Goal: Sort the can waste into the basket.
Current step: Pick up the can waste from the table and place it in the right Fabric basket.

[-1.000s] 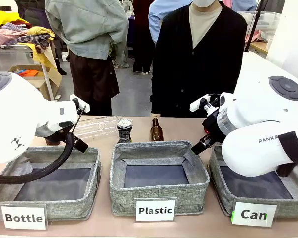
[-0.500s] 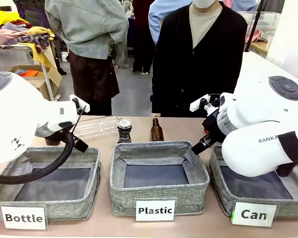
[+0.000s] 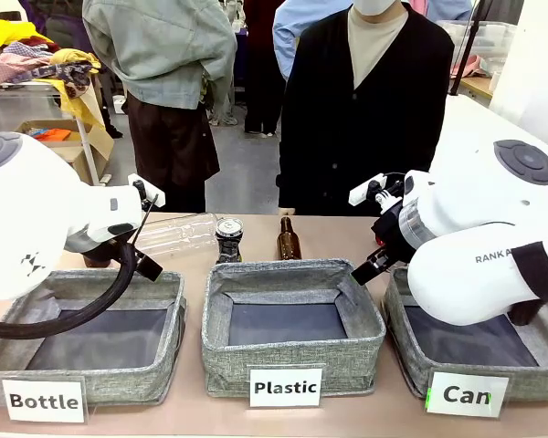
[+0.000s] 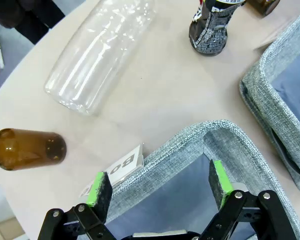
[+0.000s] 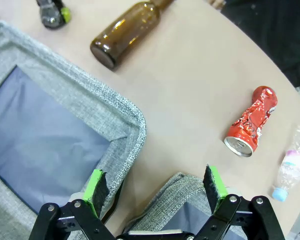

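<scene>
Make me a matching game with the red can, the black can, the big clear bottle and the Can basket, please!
1 red can
2 black can
3 big clear bottle
4 Can basket

a grey fabric with a white card
b standing up behind the Plastic basket
c lying near a small plastic bottle
d see-through, lying beside the black can

Pairs: 1-c, 2-b, 3-d, 4-a

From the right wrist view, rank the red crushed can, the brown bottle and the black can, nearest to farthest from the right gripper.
1. The red crushed can, lying at picture right of the right gripper.
2. The brown bottle, lying farther up, left of centre.
3. The black can, in the top left corner.
</scene>
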Available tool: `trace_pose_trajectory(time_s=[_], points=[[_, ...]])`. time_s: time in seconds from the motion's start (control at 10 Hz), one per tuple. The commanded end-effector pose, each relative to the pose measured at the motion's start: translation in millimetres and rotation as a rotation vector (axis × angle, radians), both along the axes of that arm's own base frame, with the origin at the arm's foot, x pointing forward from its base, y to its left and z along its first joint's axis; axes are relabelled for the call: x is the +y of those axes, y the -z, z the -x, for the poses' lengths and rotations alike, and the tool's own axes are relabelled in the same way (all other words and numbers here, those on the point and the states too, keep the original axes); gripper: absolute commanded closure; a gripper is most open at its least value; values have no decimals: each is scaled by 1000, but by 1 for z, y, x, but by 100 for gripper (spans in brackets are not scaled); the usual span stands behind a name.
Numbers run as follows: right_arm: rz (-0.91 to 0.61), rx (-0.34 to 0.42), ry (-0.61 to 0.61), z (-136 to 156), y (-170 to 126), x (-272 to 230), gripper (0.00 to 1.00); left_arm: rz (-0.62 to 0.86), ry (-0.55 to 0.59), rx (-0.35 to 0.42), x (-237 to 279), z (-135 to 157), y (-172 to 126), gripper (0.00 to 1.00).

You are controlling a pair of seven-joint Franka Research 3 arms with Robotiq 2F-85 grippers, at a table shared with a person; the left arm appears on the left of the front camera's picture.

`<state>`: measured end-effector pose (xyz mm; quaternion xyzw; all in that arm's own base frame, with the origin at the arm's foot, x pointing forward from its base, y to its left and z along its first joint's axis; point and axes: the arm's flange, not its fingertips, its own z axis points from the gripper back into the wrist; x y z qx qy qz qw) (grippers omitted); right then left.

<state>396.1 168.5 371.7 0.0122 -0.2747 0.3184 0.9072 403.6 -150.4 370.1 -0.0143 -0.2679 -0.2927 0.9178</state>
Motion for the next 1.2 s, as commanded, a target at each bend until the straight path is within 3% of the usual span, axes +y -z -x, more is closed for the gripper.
trace_pose_trajectory(time_s=[0.0, 0.5, 0.7, 0.8, 0.9, 1.0, 1.1], points=[[-1, 0, 1, 0, 0, 0, 0, 0, 0, 0, 0, 0, 0, 0], [0, 0, 0, 0, 0, 0, 0, 0, 0, 0, 0, 0, 0, 0], [-43, 2, -12, 5, -19, -2, 0, 50, 33, 7, -1, 9, -14, 0], [-66, 43, -2, 9, -36, -4, 0, 104, 16, 27, 1, 18, -30, 0], [-120, 63, 57, 13, -57, -8, 0, 182, -111, 113, -7, 26, -53, 0], [-196, 92, 159, 18, -79, -11, 0, 233, -122, 192, -7, 37, -72, 0], [-287, 142, 210, 28, -102, -20, 0, 360, -14, 286, -8, 53, -99, 0]])
